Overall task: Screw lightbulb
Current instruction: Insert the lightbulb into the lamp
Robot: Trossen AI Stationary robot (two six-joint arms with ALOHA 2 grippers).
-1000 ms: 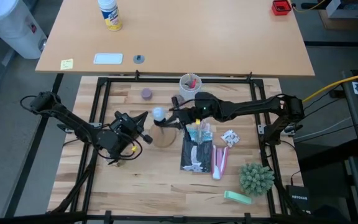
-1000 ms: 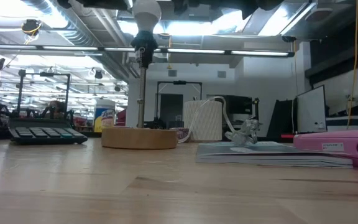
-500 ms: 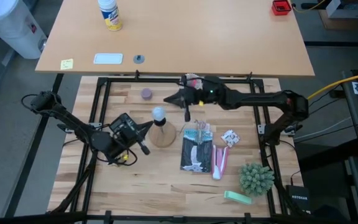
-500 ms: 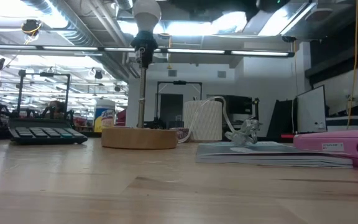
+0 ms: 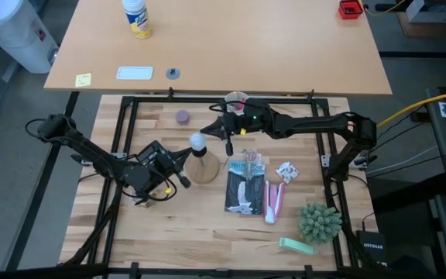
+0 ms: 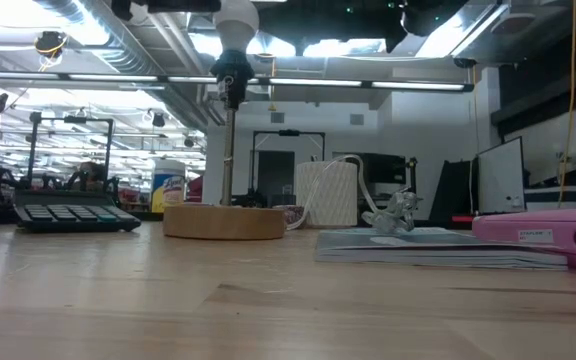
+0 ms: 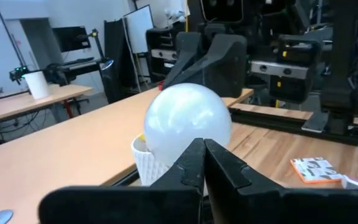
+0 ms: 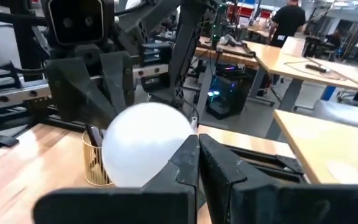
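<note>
In the high view, the lightbulb [image 5: 198,141] is seen at centre frame, flanked by the pinched-shut, empty left gripper [image 5: 184,158] and right gripper [image 5: 207,128]. In the low view, the lightbulb [image 6: 235,22] is sitting upright, globe up, long axis vertical. Turning should be done gently, along that axis.

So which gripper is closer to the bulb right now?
The left gripper, just beside the lightbulb on the wooden stand; the right gripper sits slightly farther off.
</note>
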